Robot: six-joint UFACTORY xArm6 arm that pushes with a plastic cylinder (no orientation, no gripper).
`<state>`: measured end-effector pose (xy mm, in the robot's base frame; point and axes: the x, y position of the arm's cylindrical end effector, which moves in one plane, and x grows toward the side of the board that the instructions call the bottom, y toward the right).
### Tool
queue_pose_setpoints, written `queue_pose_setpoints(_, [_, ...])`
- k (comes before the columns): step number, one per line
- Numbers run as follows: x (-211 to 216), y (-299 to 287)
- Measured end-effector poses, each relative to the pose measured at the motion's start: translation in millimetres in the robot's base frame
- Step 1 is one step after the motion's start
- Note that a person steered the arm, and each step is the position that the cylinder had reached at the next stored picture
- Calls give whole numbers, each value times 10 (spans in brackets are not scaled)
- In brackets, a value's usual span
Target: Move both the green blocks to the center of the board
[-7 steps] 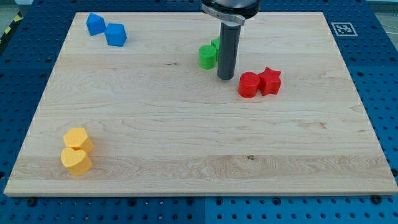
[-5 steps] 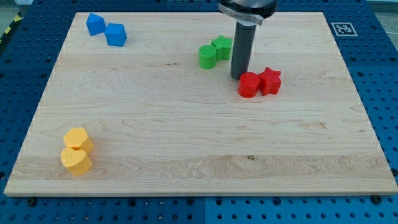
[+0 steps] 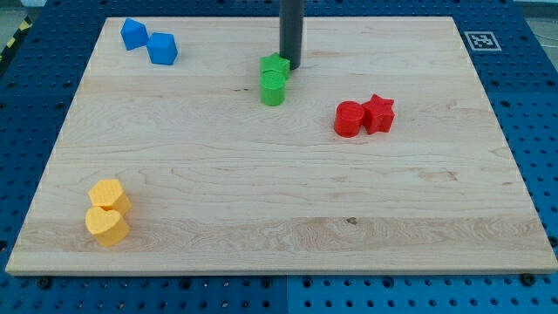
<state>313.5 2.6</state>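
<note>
A wooden board (image 3: 261, 201) is seen lying on a blue pegboard table (image 3: 26, 131), with a black-and-white marker tag (image 3: 480, 40) fixed at the board's top right corner. Two blue blocks (image 3: 132, 33) (image 3: 162, 48) are placed just beside each other near the view's top left, and a red cylinder (image 3: 349, 119) is set touching a red star (image 3: 378, 113) at the right of centre. Two yellow blocks (image 3: 110, 194) (image 3: 106, 225) are found touching at the view's bottom left.
</note>
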Motion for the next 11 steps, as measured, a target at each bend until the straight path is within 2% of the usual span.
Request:
queue_pose_setpoints(3, [97, -579])
queue_pose_setpoints(4, [380, -615])
queue_pose_setpoints(7, [457, -615])
queue_pose_setpoints(11, [768, -597])
